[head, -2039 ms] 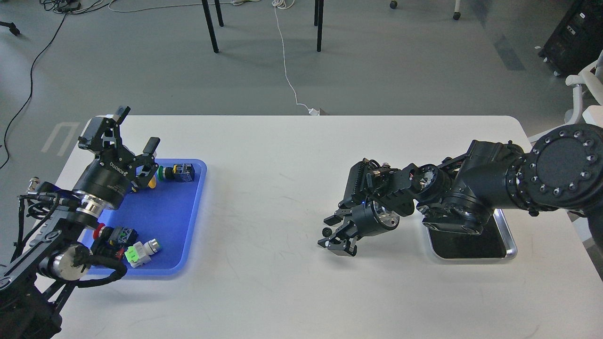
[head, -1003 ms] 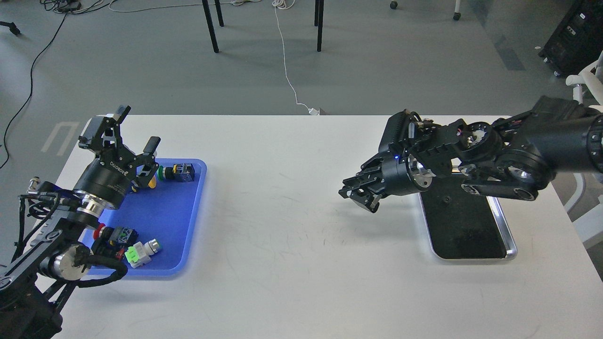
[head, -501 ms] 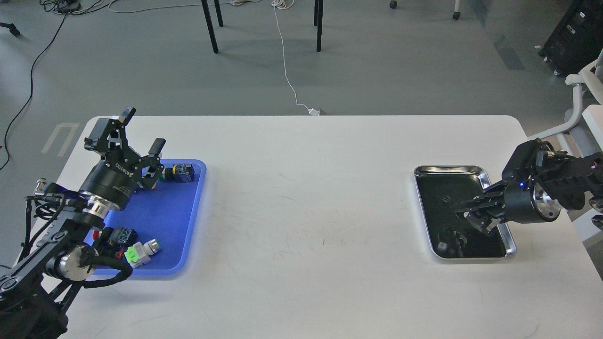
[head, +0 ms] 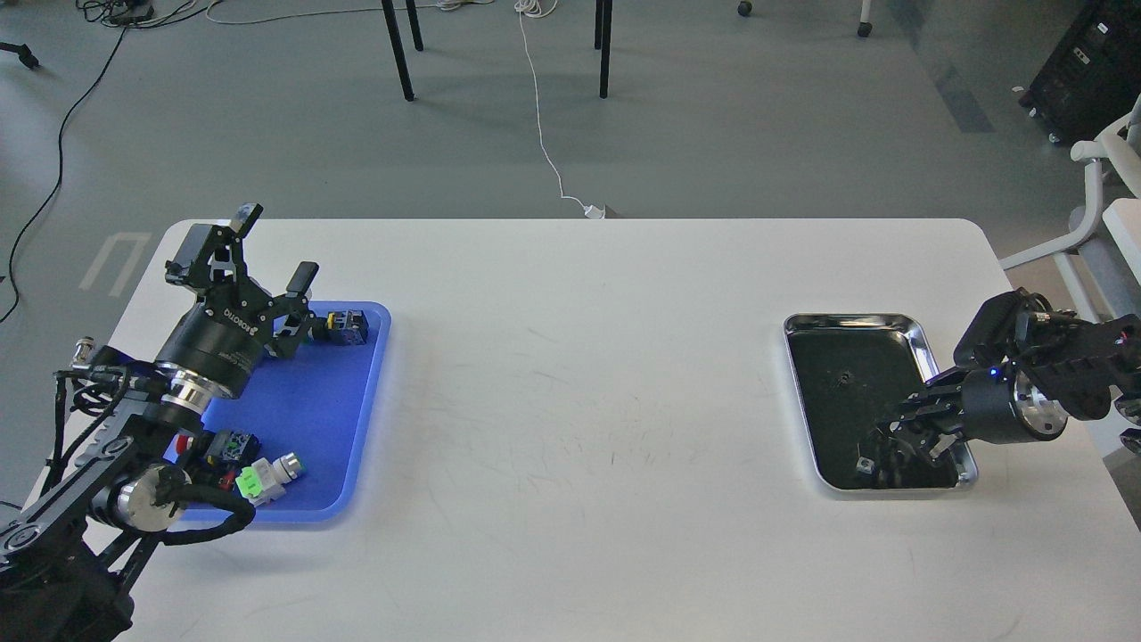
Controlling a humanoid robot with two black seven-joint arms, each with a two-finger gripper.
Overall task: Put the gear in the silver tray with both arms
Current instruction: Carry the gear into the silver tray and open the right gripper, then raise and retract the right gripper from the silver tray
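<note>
Over on the right side of the white surface [head: 570, 401] sits the silver tray [head: 927, 348]. The right pincer [head: 900, 432] hangs low over its near end, too dark against the mirrored floor to tell how wide it is. A small gear [head: 841, 381] lies mid-tray. The left pincer [head: 267, 254] stands spread wide above the blue tray [head: 357, 428].

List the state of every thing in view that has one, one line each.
Left gripper: open, empty, raised over the blue tray's far end.
Right gripper: low over the silver tray's near end; open or shut unclear.
Silver tray: flat on the table, dark floor, something small near its middle.
Blue tray: flat, holding several switch parts.
</note>
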